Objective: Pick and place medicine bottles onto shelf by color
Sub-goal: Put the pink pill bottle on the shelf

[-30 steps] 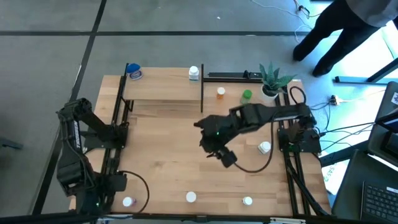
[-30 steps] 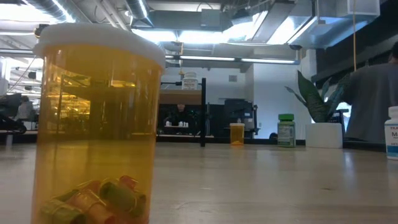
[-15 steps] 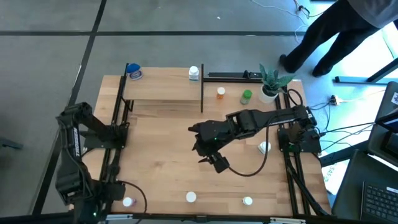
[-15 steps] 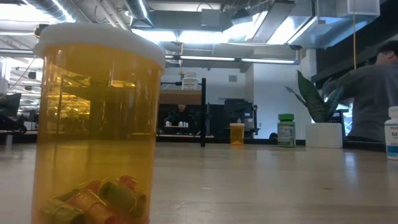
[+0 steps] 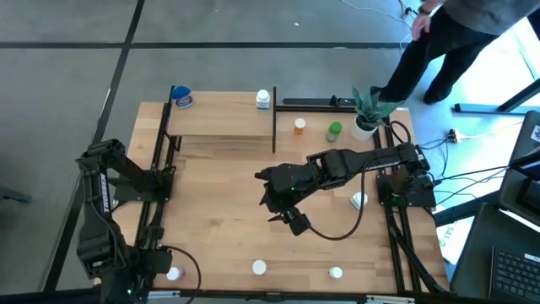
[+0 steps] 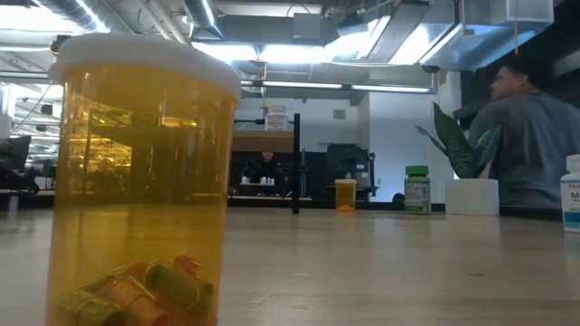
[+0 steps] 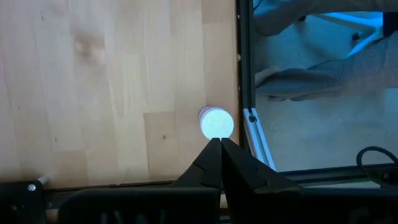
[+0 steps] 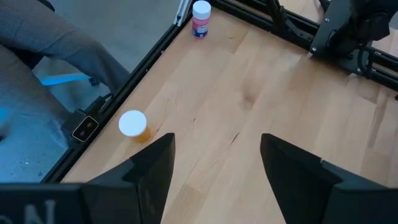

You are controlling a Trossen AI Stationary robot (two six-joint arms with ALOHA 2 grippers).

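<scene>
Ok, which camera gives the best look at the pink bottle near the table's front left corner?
The right wrist view: the pink bottle shows its side and white cap. The left wrist view shows only its cap from above, the high view a small dot, and the low view nothing of it.

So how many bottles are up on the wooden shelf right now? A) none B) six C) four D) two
D: in the high view the shelf carries just two, a blue bottle at its left end and a white bottle near its right end; the other bottles stand on the table.
</scene>
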